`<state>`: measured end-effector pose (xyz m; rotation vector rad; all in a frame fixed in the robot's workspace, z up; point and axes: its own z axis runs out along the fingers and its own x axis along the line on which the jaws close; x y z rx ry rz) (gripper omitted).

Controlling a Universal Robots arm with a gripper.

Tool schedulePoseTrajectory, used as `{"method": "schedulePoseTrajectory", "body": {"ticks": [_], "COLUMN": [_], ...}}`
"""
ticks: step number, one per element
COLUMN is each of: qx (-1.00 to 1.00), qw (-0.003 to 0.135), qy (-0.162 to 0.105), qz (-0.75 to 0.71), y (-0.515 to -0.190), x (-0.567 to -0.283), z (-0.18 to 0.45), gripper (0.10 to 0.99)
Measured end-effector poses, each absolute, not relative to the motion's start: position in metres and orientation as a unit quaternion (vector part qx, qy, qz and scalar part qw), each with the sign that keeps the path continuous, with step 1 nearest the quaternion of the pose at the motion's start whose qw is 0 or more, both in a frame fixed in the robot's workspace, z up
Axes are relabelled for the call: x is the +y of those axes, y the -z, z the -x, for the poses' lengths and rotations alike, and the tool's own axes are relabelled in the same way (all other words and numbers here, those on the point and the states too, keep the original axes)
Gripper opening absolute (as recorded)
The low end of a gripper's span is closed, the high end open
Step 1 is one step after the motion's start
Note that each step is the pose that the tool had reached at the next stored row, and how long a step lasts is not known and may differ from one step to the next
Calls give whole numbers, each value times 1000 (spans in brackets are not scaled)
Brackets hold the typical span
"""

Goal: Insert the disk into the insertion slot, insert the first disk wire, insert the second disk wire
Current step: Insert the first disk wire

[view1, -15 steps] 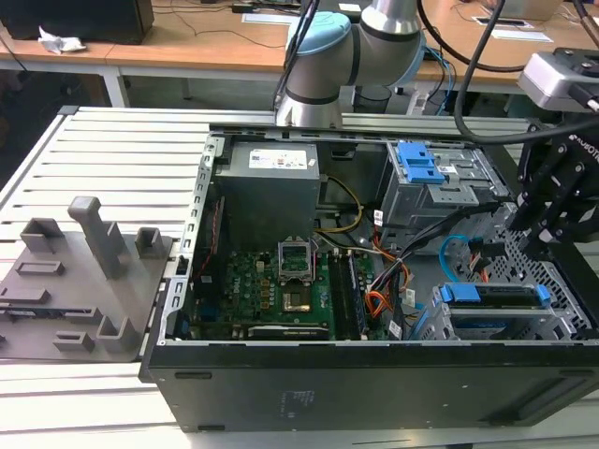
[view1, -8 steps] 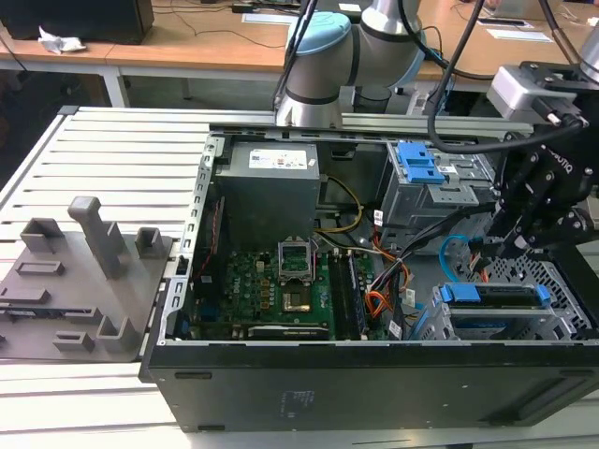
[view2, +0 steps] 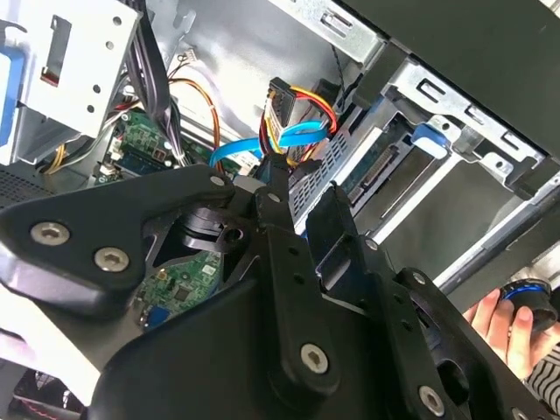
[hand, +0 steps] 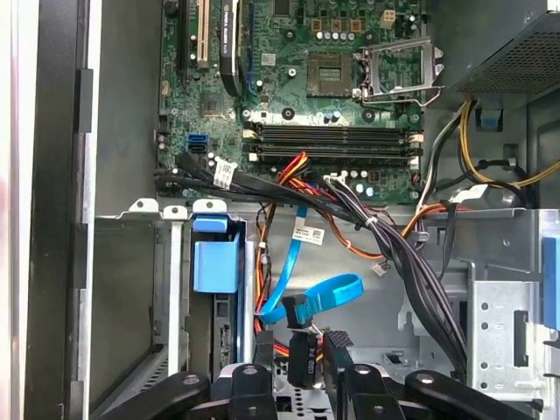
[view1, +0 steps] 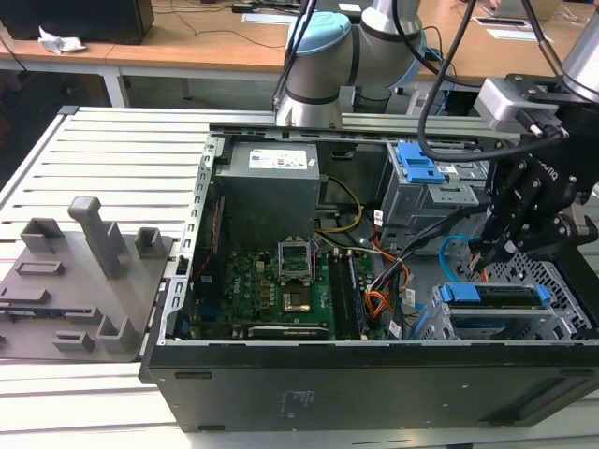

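Green motherboard (view1: 271, 285) well apart from the gripper (view1: 484, 260), grey power supply (view1: 267, 192) beyond it, orange and multicoloured wires (view1: 379, 301) nearer, taller grey cage (view1: 423, 201) (blue latch (view1: 418, 161) on top) close by, grey fixture block (view1: 84, 271) farthest off, on slatted table (view1: 112, 159).

The exterior view looks down from some distance into the open computer case (view1: 374, 374) and on its motherboard (view1: 271, 290). The first wrist view faces this motherboard squarely from near. The second wrist view looks obliquely, very close; both wrist views share the light blue cable (hand: 322, 294) (view2: 293, 136).
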<state>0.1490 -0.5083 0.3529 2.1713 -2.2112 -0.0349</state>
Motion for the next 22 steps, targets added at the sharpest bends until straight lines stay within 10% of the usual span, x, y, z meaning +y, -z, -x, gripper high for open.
{"method": "schedulePoseTrajectory", "body": {"ticks": [6,9,22], "qx": [-713,-713,-713], "qw": [22,22,23], "qy": [10,10,11], "qz": [-700,-700,-700], "y": [-351,-351,-351], "x": [-508,-508,-509], "z": [-149,-149,-157], "gripper": [345,173,173]}}
